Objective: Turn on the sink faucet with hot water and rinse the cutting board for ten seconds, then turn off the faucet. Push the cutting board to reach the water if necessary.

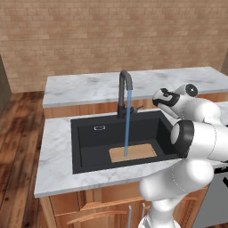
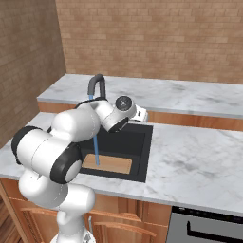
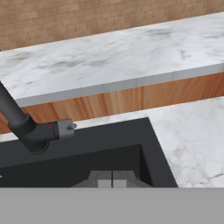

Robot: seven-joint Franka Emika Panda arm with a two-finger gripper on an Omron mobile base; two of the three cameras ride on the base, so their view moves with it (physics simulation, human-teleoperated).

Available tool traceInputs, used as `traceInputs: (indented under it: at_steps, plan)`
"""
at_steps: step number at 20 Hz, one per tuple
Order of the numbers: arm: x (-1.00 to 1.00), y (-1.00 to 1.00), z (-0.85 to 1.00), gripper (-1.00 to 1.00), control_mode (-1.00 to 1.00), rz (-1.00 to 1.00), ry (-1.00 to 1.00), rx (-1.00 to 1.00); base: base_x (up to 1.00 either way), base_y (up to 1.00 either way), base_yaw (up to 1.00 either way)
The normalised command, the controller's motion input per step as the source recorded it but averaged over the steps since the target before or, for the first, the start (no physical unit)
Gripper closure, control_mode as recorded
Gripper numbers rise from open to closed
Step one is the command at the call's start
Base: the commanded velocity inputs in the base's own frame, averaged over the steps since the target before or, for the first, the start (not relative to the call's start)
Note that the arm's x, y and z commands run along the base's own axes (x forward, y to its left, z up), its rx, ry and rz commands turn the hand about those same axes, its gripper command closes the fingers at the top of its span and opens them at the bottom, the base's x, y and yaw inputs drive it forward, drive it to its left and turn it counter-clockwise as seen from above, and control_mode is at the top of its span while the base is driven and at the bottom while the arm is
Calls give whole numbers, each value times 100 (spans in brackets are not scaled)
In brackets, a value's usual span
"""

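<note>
Because the thin, translucent blue stream of water (image 1: 128,124) is already falling straight from the arched spout of the tall, slim, dark grey gooseneck faucet (image 1: 124,91), the task looks to be in its rinsing stretch, with shutting off not yet done. The thin, flat, light tan wooden cutting board (image 1: 132,152) lies on the floor of the large rectangular matte black sink (image 1: 89,142), toward the front and right of the basin, and the stream lands on its left part, so a push seems unnecessary: the board sits where the water reaches it. In the right base view the same stream meets the board (image 2: 107,164) near its left end. The white arm's gripper (image 3: 112,179) hangs above the sink's right rear corner, its two dark fingertips pressed together with nothing between them; closed jaws suit nudging a lever better than grasping one. The hand view looks across the basin's rim toward the faucet's base, where the small grey side lever (image 3: 65,128) juts out toward the gripper, apart from it and not touched. That pose, near the lever yet clear of the stream, reads as waiting out the rinse, ready to swing the lever back. The white marble table (image 1: 58,164) around the sink carries nothing else near the basin.
</note>
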Motion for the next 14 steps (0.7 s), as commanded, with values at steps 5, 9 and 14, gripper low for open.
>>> traceInputs:
  at_steps: [5,9,14]
  plan:
    - [0,0,0,100,-100,0,0,0,0,0,0]
    - [0,0,0,100,-100,0,0,0,0,0,0]
    - [0,0,0,100,-100,0,0,0,0,0,0]
